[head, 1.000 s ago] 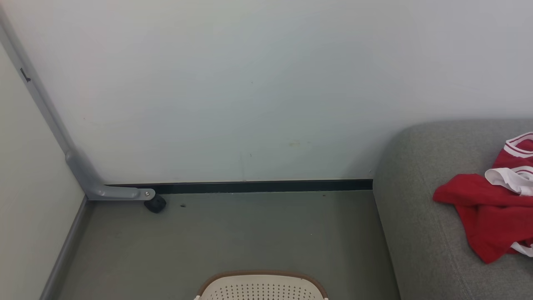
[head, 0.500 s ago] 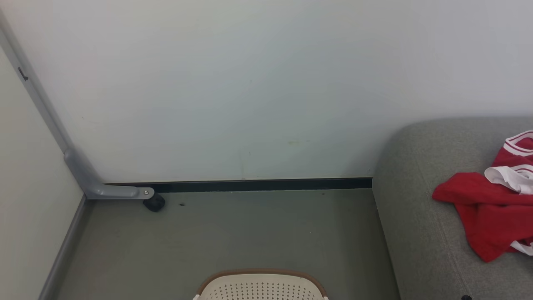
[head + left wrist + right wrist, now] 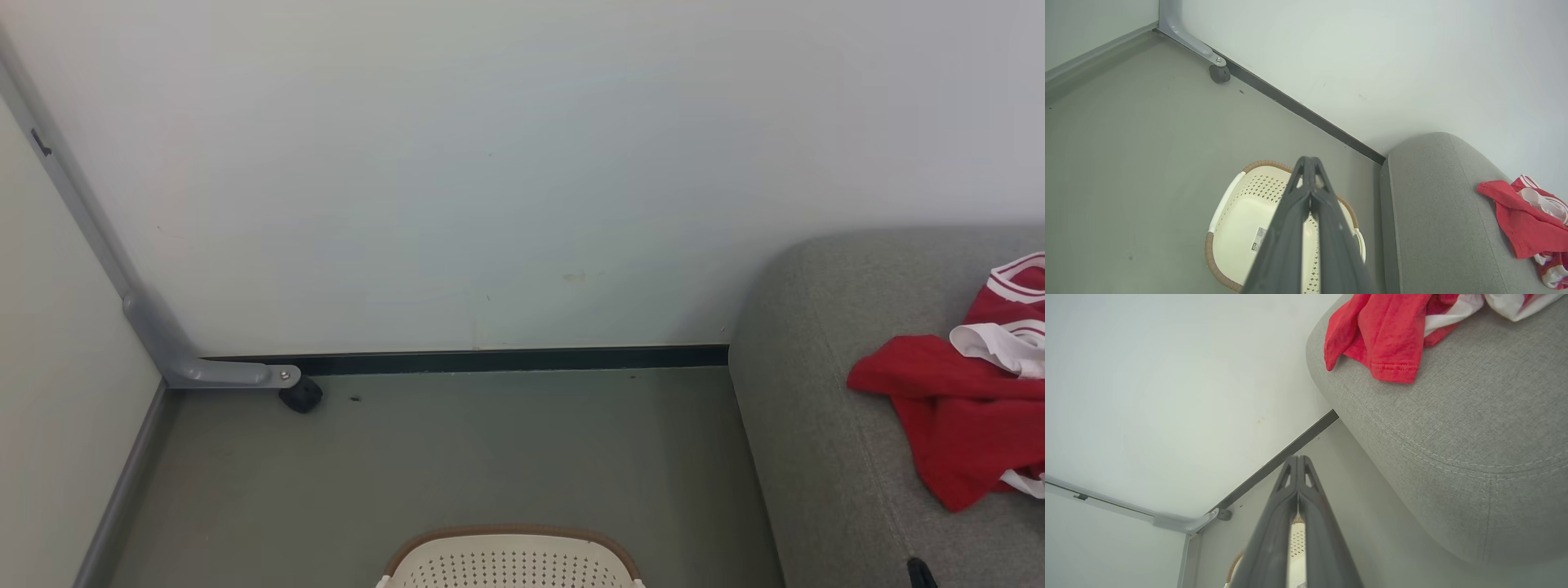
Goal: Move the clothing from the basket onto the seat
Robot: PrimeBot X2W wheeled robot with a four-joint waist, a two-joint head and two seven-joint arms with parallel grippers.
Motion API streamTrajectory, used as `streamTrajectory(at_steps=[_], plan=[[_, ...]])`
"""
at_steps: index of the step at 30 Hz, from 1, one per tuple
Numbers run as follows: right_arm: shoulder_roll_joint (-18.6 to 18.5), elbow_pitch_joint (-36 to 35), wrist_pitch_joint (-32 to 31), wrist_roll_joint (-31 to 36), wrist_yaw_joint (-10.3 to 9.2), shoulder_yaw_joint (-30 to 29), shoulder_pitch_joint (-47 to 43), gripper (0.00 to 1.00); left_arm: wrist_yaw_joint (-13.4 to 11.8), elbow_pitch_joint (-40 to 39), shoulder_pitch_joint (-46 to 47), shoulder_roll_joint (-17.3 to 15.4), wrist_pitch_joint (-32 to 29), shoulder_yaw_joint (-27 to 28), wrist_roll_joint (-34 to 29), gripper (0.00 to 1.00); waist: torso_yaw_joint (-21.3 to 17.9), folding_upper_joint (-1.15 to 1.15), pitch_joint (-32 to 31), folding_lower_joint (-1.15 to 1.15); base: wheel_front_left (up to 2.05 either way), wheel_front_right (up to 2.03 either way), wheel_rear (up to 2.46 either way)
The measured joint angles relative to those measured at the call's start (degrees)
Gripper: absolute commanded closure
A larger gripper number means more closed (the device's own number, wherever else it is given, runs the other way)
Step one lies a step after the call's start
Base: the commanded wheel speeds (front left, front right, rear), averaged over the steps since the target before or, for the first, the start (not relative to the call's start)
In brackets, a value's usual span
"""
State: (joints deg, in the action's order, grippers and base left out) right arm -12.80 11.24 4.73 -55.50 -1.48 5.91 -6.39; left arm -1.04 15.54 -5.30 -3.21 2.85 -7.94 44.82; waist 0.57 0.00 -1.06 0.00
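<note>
The red clothing [image 3: 955,416] with white trim lies crumpled on the grey sofa seat [image 3: 816,425] at the right. The cream basket [image 3: 510,562] with its brown rim stands on the floor at the bottom centre. In the left wrist view the basket [image 3: 1237,228] holds no garment, just a label on its bottom. My left gripper [image 3: 1309,160] hangs above it, shut with nothing in it. My right gripper [image 3: 1297,458] is shut on nothing too, beside the sofa's rounded corner [image 3: 1453,437] and below the clothing [image 3: 1384,335]. A dark fingertip [image 3: 920,573] pokes in at the head view's lower right.
A grey metal frame leg with a black caster [image 3: 300,395] stands at the left corner of the pale wall. A black baseboard [image 3: 506,359] runs along the wall behind the grey floor [image 3: 457,457] between the frame and the sofa.
The head camera has tilted slightly, so the whole picture sits a little higher. A dark fingertip has come into the head view's lower right corner. The clothing and basket have not moved.
</note>
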Motion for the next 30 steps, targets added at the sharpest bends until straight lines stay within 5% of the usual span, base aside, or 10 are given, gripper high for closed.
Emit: streamTrajectory(at_steps=[30], plan=[[5.4,3.0,-5.8,-18.6,4.15,-7.1,5.8,1.00,4.1,0.7,4.6,0.3,-4.9,6.5,24.1,1.00,-0.3,0.00,0.6,0.00,0.00,0.00,0.00]])
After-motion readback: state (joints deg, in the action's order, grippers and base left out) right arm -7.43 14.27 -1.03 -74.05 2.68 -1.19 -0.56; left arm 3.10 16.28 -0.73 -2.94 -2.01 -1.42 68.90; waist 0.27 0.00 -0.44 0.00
